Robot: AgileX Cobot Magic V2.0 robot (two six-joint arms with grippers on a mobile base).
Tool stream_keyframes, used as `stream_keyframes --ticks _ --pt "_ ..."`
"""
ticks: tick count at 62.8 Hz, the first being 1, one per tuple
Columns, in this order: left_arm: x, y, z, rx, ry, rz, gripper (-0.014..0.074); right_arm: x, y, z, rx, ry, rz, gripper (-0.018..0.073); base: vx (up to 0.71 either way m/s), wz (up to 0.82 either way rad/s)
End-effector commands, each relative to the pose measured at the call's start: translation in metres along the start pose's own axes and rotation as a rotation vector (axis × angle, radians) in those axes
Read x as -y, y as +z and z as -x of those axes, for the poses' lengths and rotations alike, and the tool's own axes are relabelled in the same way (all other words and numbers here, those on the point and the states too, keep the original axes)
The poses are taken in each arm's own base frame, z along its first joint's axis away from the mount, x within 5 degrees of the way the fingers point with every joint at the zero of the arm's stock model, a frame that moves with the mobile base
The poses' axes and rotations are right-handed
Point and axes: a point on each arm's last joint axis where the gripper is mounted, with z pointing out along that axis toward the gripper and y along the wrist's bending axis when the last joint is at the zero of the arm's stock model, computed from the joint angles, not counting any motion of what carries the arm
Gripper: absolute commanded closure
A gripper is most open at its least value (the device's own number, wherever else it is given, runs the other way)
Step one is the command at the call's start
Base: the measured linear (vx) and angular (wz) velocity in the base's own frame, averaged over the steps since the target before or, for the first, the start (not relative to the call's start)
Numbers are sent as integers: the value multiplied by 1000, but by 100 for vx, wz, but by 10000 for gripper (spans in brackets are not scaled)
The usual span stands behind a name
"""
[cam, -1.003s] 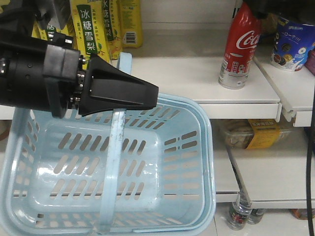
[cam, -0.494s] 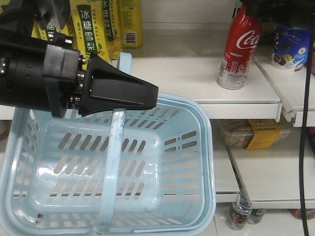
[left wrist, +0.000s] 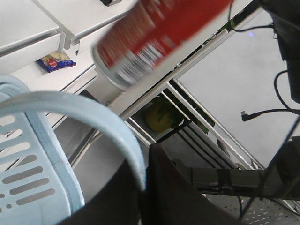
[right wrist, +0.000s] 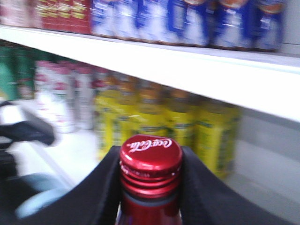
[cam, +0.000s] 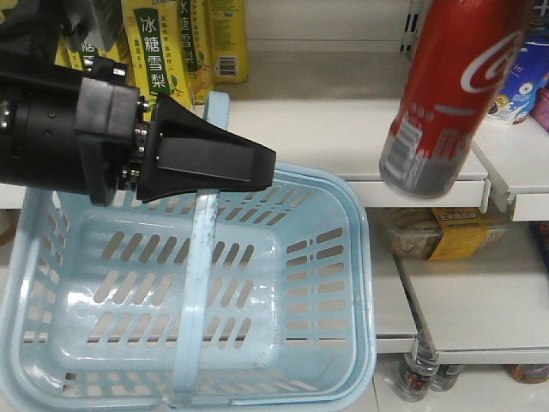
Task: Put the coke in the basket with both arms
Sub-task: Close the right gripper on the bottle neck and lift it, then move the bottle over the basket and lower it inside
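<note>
The coke [cam: 450,94], a slim red can with a silver lower part, hangs tilted in the air off the white shelf [cam: 326,137], to the right of and above the basket. My right gripper [right wrist: 151,164] is shut on its neck just under the red cap [right wrist: 151,151]; the front view does not show this gripper. The light blue basket [cam: 343,257] fills the lower left. My left gripper [cam: 257,165] is shut on its strap handle [cam: 202,283]. In the left wrist view the handle [left wrist: 93,112] runs between the black fingers [left wrist: 178,197], with the coke [left wrist: 154,37] above.
Yellow drink cartons [cam: 159,43] stand behind the left arm. A blue snack cup [cam: 523,77] sits on the right shelf section. A yellow-labelled packet [cam: 437,233] lies on the shelf below, and small bottles [cam: 416,378] stand near the floor.
The coke stood on the shelf before; now it is lifted off, tilted and much nearer the camera. The left arm and basket have not moved.
</note>
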Motion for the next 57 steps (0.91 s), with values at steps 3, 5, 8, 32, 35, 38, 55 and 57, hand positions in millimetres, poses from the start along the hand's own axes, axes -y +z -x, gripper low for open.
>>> stream_keyframes --ticks 3,5,8,32,35,38,55,57 --pt "21 -7 6 82 45 -62 603 -15 -5 7 -11 89 107 564 0 0" --pt "21 -7 6 82 45 -62 603 -14 -3 5 -26 106 126 564 0 0" --pt "21 -7 6 82 45 -62 603 -13 -1 2 -39 133 142 564 0 0" --pt "21 -7 6 82 45 -62 603 -15 60 -39 -241 282 364 564 0 0" --pt "21 -7 6 82 45 -62 603 -18 67 -44 -266 272 372 564 0 0" --pt "21 -7 6 82 45 -62 603 -20 74 -50 -297 261 368 564 0 0" --pt "21 -7 6 82 45 -62 603 -17 94 -73 -433 310 314 554 0 0" --pt "21 -7 6 82 45 -62 603 -17 94 -75 -441 312 317 549 0 0"
